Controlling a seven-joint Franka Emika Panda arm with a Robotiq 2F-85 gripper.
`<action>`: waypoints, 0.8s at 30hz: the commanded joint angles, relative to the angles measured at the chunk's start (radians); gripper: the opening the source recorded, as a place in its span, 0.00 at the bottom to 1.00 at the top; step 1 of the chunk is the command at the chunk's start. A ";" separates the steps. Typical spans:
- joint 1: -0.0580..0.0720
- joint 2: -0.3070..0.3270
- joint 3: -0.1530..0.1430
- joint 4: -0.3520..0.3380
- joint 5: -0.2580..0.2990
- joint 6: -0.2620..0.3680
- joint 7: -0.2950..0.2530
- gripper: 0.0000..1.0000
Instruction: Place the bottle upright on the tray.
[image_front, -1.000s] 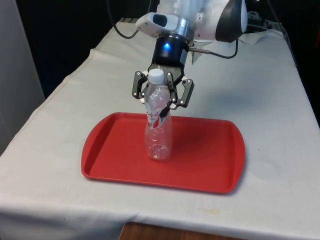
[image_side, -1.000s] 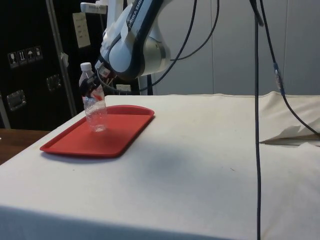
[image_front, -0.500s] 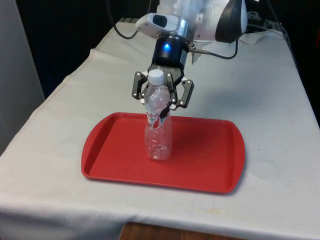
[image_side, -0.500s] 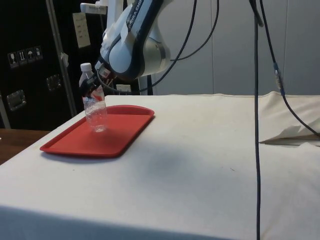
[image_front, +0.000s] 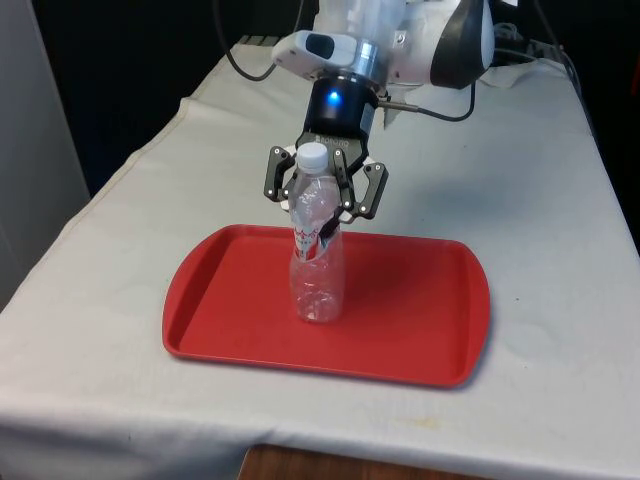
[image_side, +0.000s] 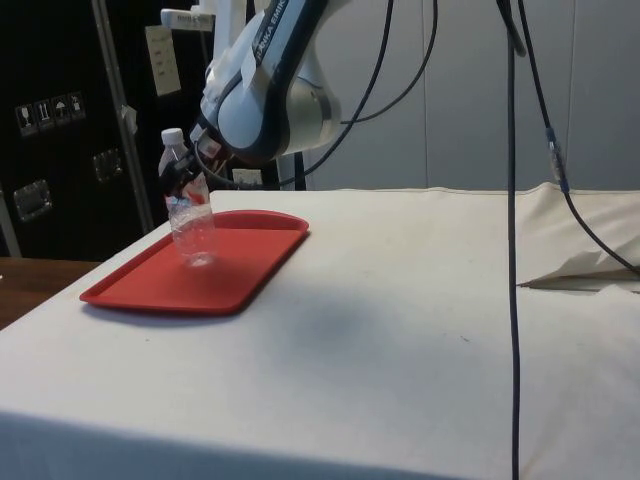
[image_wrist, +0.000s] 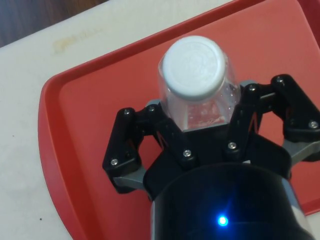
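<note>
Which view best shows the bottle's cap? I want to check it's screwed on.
The wrist view: it looks straight down on the white cap. The front view shows the cap side-on before the hand; the side view shows it small.

1. We see the bottle (image_front: 318, 255) standing upright at the middle of the tray (image_front: 420, 345), the lone obstacle there.
2. The claw (image_front: 324, 190) sits around the bottle's upper part, blocking approach from above and from the far side.
3. Tray floor lies bare at the front view's left and right of the bottle.
4. The surface (image_front: 530, 190) around the tray is open.
</note>
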 joint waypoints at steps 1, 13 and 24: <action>-0.002 0.006 0.002 0.006 0.000 0.004 0.001 0.00; -0.001 0.010 0.001 0.011 0.000 0.003 0.001 0.45; 0.001 0.010 0.000 0.008 0.001 0.004 0.001 1.00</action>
